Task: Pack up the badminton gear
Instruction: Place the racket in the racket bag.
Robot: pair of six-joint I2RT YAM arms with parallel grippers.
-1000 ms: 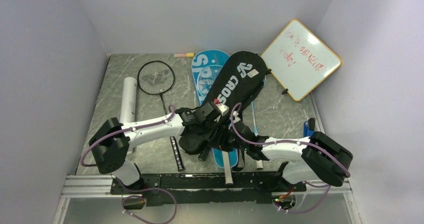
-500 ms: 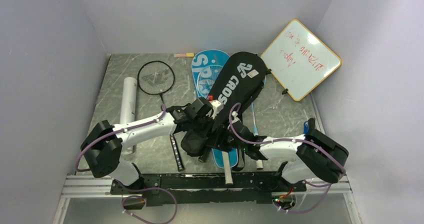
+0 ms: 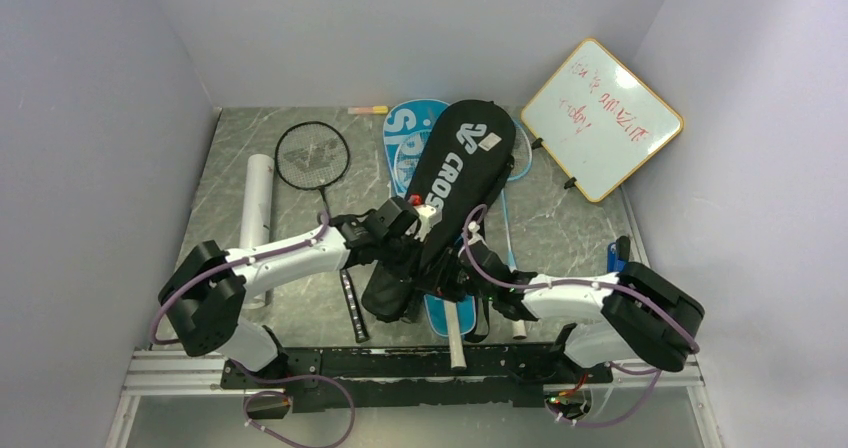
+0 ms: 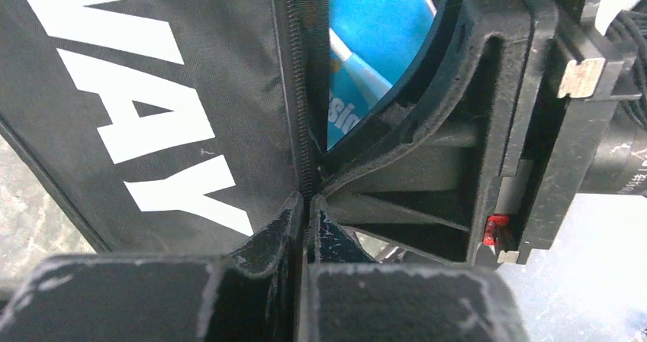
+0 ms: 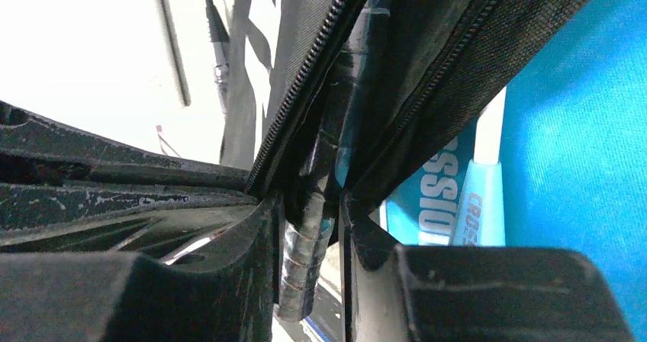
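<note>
**Item 1 – layout.** Black cover [image 3: 455, 173] lies diagonally across centre of surface [image 3: 570, 223], on top of blue cover [image 3: 405, 128]. Its open end is at lower centre, twd the arm bases. Judged reason: mouth faces the arms so a racket can be fed in lengthwise. Light-blue racket [image 3: 519, 155] lies just right of black cover, head partly under it. Black racket [image 3: 312, 156] and tube [image 3: 258, 203] lie at left of frame, apart from both covers, not yet packed. No shuttlecocks seen.

**Item 2 – L claw [image 4: 305, 204].** Fully closed, pinching the zip edge of black cover near the mouth. Judged purpose: hold the flap up and taut so the opening is wide for the other arm.

**Item 3 – R claw [image 5: 309, 216].** Set narrow, fingers [image 5: 255, 239] on either side of a racket handle [image 5: 304, 277] that sits between the cover's two zip lines. Both pads appear to touch it, so read as gripping. Handle is dark, film-wrapped. Judged purpose: steer this racket into the cover. Racket head not visible; likely inside the cover, cannot confirm.

**Step in hand.** Bagging a racket; approx. mid-task.
</note>
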